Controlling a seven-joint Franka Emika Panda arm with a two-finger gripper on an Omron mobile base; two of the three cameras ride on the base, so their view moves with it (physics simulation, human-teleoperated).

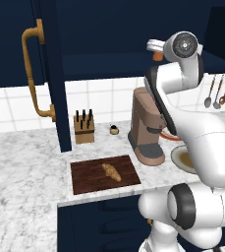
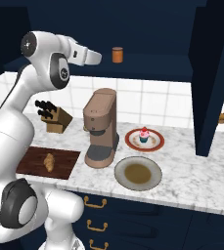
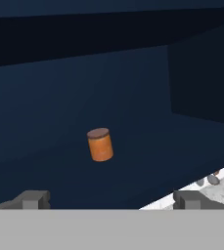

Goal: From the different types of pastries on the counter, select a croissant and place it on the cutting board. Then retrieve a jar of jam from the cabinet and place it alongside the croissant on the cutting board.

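Observation:
The golden-brown croissant [image 1: 111, 172] [image 2: 49, 162] lies on the dark wooden cutting board [image 1: 87, 179] [image 2: 33, 163] at the counter's front edge. The orange jar of jam [image 2: 117, 54] [image 3: 100, 144] with a brown lid stands upright on the shelf inside the open navy cabinet [image 2: 157, 66]. My gripper [image 2: 97, 58] [image 3: 112, 199] is raised to shelf height and points at the jar from a short distance. Its fingers [image 3: 35, 199] stand wide apart and open, with nothing between them. In the left base view the jar [image 1: 157, 56] peeks out just below my hand.
A brown coffee machine [image 1: 146, 125] [image 2: 101, 127] stands under the shelf, a knife block [image 1: 83, 128] to its left. A cupcake [image 2: 144, 134] sits on a red-rimmed plate [image 2: 155, 142], beside a beige plate [image 2: 138, 173]. Open cabinet doors [image 1: 52, 74] [image 2: 211, 73] flank the shelf.

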